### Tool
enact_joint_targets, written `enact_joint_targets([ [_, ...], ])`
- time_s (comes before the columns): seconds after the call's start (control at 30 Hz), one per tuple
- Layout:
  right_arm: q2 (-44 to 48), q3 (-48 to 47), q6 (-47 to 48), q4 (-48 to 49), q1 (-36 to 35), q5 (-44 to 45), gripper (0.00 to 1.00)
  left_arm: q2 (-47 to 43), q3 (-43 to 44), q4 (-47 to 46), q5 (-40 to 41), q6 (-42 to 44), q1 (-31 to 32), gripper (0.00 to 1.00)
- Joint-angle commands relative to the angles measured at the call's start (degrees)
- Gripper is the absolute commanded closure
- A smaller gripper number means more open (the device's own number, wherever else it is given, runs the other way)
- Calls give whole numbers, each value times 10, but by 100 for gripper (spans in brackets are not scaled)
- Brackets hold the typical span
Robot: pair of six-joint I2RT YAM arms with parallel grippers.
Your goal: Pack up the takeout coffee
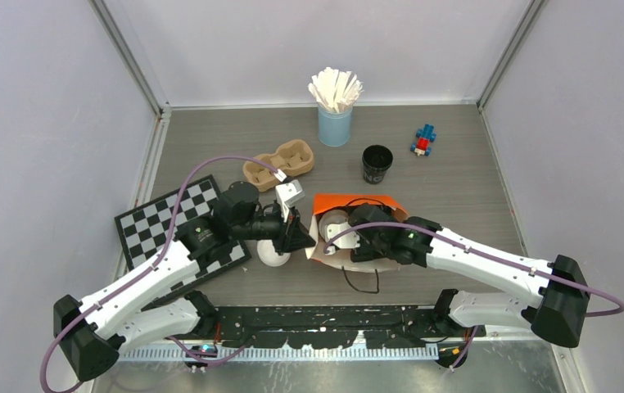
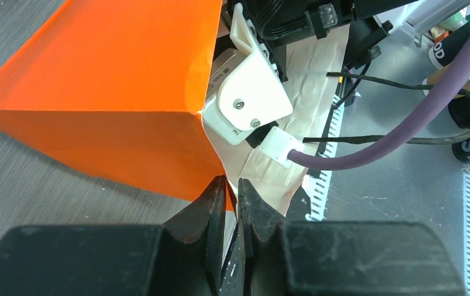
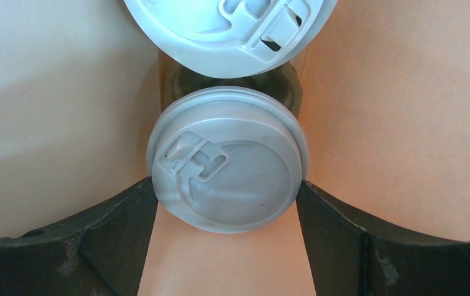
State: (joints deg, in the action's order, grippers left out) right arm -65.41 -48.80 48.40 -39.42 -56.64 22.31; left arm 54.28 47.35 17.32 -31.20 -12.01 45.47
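The orange paper bag [image 1: 356, 203] stands open at mid-table; it also shows in the left wrist view [image 2: 97, 92]. My left gripper [image 2: 232, 185] is shut on the bag's left rim and holds it; in the top view it [image 1: 296, 235] sits at that rim. My right gripper [image 3: 227, 209] reaches down inside the bag, its fingers [image 3: 121, 216] pressed on both sides of a coffee cup's white sip lid [image 3: 227, 166]. A second lidded cup [image 3: 226, 31] stands just beyond it in the bag. Another white lid [image 1: 274, 255] shows on the table under my left gripper.
An open black cup without a lid [image 1: 377, 164] stands behind the bag. The light-blue cup of stirrers [image 1: 335, 123] and a cardboard cup carrier [image 1: 280, 161] are at the back. A checkerboard [image 1: 169, 225] lies at left and a small blue-red toy [image 1: 424, 141] at back right.
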Motion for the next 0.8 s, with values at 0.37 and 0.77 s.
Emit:
enact_joint_targets([
  [0.37, -1, 11, 7, 21, 19, -8, 15, 5, 27, -33, -19, -4, 1, 85],
  [0.77, 8, -1, 5, 9, 19, -5, 11, 7, 27, -31, -18, 3, 1, 85],
])
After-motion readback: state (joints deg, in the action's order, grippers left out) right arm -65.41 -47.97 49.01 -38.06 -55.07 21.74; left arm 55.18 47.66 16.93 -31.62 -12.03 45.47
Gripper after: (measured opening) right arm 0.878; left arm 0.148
